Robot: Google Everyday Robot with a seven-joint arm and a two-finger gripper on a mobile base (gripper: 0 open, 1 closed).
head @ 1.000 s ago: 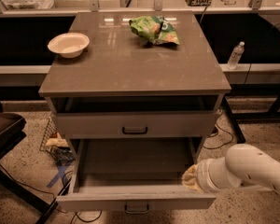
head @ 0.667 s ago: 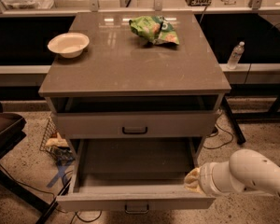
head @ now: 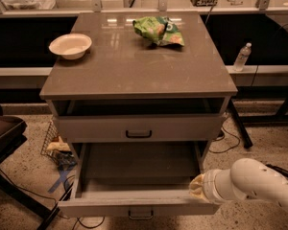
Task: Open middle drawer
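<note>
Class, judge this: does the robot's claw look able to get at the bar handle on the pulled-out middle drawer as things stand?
Probably yes: the claw sits at a front corner of the middle drawer, and nothing stands between it and the handle.

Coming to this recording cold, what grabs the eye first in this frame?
The middle drawer stands wide open low in the view, and the end effector of the white arm sits at its front right corner. On the cabinet top lie a crumpled green chip bag near the back and a white bowl at the left.
</note>
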